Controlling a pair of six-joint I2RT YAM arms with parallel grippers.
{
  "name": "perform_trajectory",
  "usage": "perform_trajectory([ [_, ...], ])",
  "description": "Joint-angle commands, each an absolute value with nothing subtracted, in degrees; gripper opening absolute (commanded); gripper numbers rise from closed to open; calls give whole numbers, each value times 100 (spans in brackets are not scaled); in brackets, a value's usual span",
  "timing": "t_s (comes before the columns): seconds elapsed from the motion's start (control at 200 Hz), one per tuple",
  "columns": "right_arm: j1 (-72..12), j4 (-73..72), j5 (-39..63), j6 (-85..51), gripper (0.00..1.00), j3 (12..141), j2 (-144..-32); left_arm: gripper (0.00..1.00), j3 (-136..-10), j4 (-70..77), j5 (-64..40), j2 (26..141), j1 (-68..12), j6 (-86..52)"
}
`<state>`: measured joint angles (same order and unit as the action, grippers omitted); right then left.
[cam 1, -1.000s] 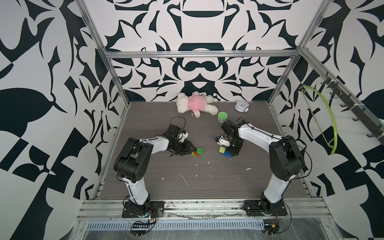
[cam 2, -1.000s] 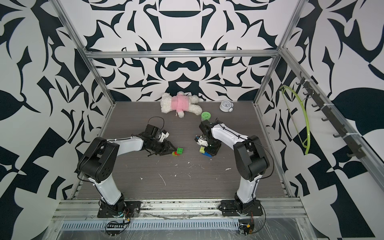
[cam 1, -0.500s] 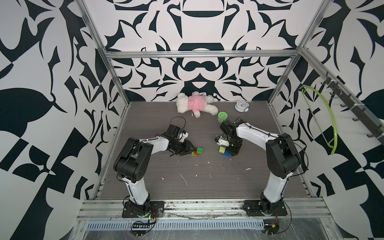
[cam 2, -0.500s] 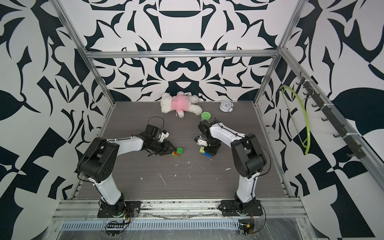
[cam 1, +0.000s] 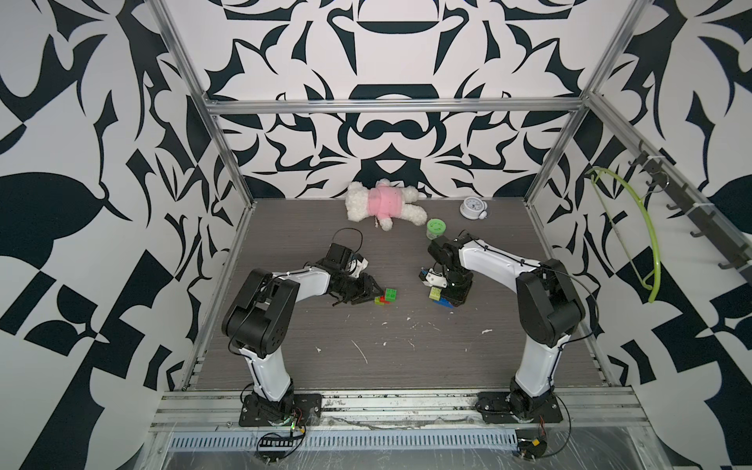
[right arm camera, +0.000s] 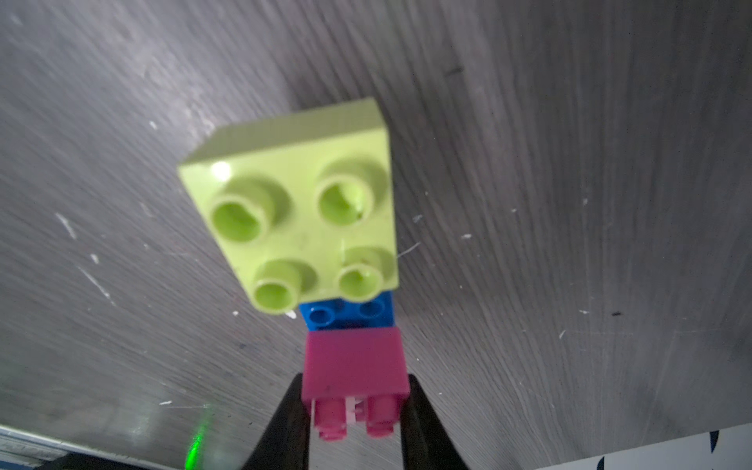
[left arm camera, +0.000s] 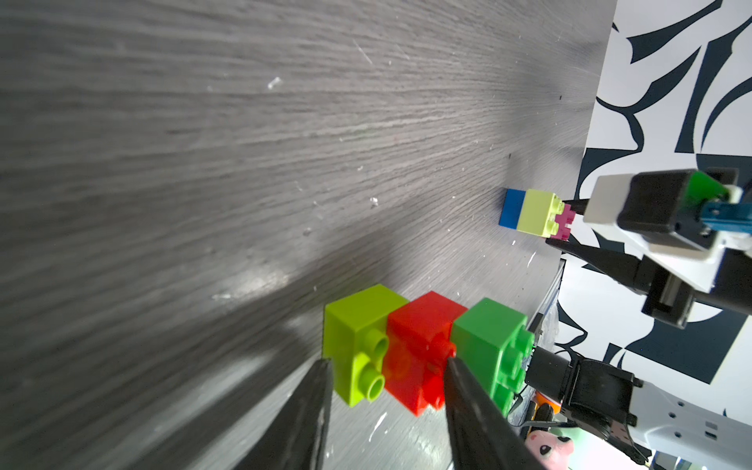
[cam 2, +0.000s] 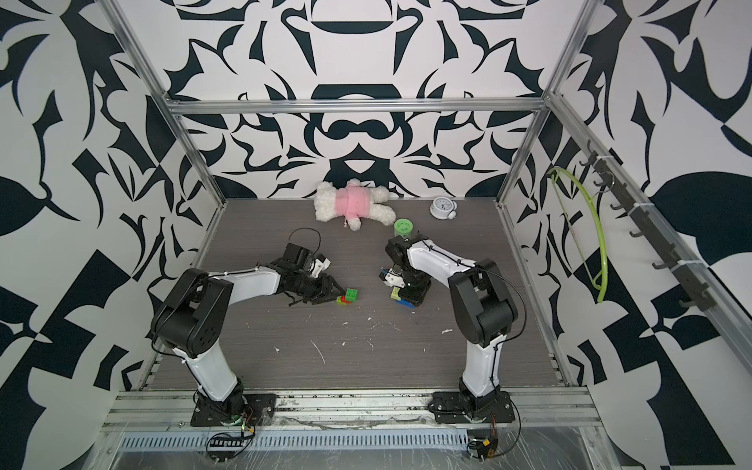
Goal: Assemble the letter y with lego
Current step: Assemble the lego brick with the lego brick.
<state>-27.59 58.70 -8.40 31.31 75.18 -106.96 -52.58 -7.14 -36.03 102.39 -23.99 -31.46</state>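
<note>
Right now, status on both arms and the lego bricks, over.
Left fingers flanking lime-green plastic brick and red plastic brick, grip unclear. Right fingers shut on pink plastic brick against blue plastic brick. Path between clusters bare.

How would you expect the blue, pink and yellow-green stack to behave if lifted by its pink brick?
Probably rigid: pink brick, blue brick and yellow-green brick look stud-joined. Likely light: small plastic. The right gripper clamps one end only, so the joint might separate.
</note>
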Motion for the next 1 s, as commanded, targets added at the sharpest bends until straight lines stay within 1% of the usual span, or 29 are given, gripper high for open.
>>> perform_trajectory([
  [0.0, -2832, 5876, -734, 3211, 7, 7588, -10753, 49, -5048, -1121, -3132, 10326, -2329, -3059],
  [0.23, -2890, 5949, -851, 3278, 7, 7620, -10930, 49, -5045, -1125, -3111, 10279, -2329, -3050],
  [0.52, -3010, 6111, -1010, 3203, 6, 7782, -11458, 49, -5037, -1138, -3116, 10247, -2300, -3050],
  [0.68, -3012, 6126, -1001, 3114, 9, 7874, -11362, 49, -5032, -1143, -3112, 10233, -2285, -3050],
  [0.78, -3013, 6092, -1019, 3047, 16, 7909, -11187, 49, -5032, -1134, -3122, 10256, -2285, -3050],
  [0.92, -3011, 6088, -971, 2943, 37, 8015, -10864, 49, -5030, -1133, -3114, 10252, -2285, -3050],
  [0.995, -3008, 6056, -924, 2880, 45, 8042, -10623, 49, -5028, -1125, -3111, 10253, -2285, -3048],
])
